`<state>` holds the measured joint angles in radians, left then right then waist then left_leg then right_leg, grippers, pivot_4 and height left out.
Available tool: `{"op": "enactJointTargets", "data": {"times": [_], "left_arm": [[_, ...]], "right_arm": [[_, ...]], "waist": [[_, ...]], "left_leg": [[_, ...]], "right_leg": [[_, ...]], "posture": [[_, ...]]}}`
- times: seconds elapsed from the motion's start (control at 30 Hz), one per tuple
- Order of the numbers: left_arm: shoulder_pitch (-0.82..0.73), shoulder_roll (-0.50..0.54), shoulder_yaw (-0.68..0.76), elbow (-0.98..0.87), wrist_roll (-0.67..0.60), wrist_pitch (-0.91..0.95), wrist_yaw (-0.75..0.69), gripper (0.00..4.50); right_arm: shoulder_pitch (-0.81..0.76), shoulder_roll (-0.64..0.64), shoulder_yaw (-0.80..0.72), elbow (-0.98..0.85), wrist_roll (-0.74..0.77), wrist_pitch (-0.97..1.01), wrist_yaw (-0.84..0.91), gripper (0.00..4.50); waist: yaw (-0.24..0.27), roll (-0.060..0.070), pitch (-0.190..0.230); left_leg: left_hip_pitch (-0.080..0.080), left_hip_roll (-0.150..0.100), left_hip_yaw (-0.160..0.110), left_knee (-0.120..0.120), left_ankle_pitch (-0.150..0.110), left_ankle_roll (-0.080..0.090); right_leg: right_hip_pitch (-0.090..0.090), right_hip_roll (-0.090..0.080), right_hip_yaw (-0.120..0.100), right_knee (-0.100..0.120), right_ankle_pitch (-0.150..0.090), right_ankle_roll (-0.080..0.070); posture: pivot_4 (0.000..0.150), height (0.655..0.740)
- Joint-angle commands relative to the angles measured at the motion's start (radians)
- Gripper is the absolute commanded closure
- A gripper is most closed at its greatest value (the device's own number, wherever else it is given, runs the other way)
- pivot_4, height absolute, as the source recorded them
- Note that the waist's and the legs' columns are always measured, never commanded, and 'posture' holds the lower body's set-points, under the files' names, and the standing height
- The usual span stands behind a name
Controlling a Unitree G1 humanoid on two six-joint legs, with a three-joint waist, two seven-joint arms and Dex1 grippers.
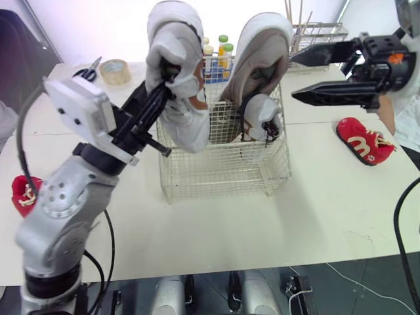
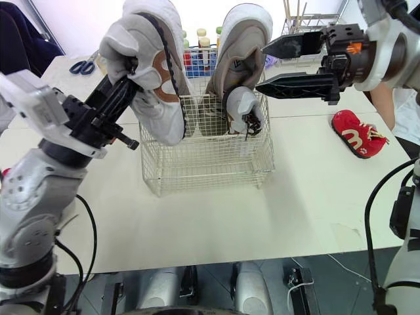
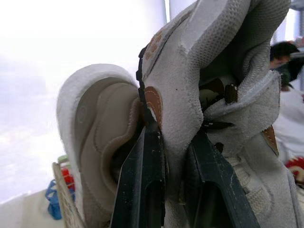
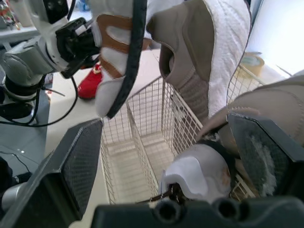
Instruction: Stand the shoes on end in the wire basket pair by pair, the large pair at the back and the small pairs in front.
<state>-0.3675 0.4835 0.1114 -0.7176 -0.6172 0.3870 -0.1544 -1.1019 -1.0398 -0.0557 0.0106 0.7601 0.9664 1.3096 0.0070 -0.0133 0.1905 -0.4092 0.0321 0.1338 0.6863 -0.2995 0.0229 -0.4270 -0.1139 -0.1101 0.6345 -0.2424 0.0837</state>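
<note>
1. Left gripper (image 1: 167,79) clamps a small shoe (image 1: 174,26) over the basket's (image 1: 223,170) left side.
2. Right gripper (image 1: 295,79) gapes off its right side.
3. Inside: both large shoes (image 1: 262,52), small shoe (image 1: 261,111).
4. Red shoe (image 1: 364,141) right of it.

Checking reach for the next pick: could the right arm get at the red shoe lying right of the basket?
Probably yes. The right claw hangs open and empty, and the red shoe lies on bare table near it with nothing between.
</note>
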Motion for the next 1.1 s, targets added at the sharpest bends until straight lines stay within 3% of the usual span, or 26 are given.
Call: {"op": "enactJointTargets", "data": {"times": [0.03, 0.17, 0.33, 0.73, 0.93, 1.1], "left_arm": [[-0.023, -0.028, -0.041, 0.101, 0.135, -0.143, -0.066, 4.13], [-0.063, -0.05, -0.08, 0.231, 0.259, -0.277, -0.127, 4.13], [-0.052, -0.089, -0.112, 0.313, 0.343, -0.365, -0.158, 4.13], [0.107, -0.169, -0.153, 0.411, 0.491, -0.502, -0.157, 4.13], [0.163, -0.22, -0.127, 0.387, 0.438, -0.435, -0.151, 4.13], [0.187, -0.215, -0.111, 0.326, 0.398, -0.383, -0.161, 2.29]], "right_arm": [[0.026, -0.044, -0.053, -0.085, 0.047, 0.068, -0.015, 0.0], [0.146, -0.07, -0.129, -0.269, 0.193, 0.241, -0.084, 0.0], [0.225, -0.054, -0.213, -0.364, 0.292, 0.321, -0.204, 0.0], [0.282, -0.049, -0.281, -0.395, 0.443, 0.338, -0.353, 0.0], [0.281, -0.049, -0.257, -0.376, 0.445, 0.303, -0.355, 0.0], [0.276, -0.041, -0.222, -0.356, 0.422, 0.259, -0.338, 0.0]], "waist": [[0.007, 0.0, 0.0], [0.01, 0.0, 0.0], [0.008, 0.0, -0.001], [0.009, 0.001, -0.002], [0.007, 0.001, -0.002], [0.007, 0.002, -0.003]], "left_leg": [[0.0, 0.0, 0.0, 0.0, 0.0, 0.0], [0.0, 0.0, -0.002, 0.002, 0.0, 0.001], [0.0, 0.001, -0.002, 0.006, -0.002, 0.003], [-0.001, 0.0, -0.002, 0.012, -0.005, 0.009], [-0.001, 0.0, -0.002, 0.012, -0.006, 0.01], [-0.001, 0.0, -0.002, 0.012, -0.006, 0.01]], "right_leg": [[0.0, 0.0, 0.0, 0.0, 0.0, 0.0], [0.001, 0.0, -0.001, 0.0, 0.0, 0.0], [0.002, -0.002, -0.001, 0.002, 0.001, 0.001], [0.004, -0.004, -0.001, 0.003, 0.001, 0.002], [0.005, -0.005, -0.001, 0.003, 0.001, 0.002], [0.005, -0.005, -0.001, 0.003, 0.001, 0.002]], "posture": [[0.15, 0.74], [0.15, 0.74], [0.15, 0.74], [0.15, 0.74], [0.15, 0.74], [0.15, 0.74]]}}
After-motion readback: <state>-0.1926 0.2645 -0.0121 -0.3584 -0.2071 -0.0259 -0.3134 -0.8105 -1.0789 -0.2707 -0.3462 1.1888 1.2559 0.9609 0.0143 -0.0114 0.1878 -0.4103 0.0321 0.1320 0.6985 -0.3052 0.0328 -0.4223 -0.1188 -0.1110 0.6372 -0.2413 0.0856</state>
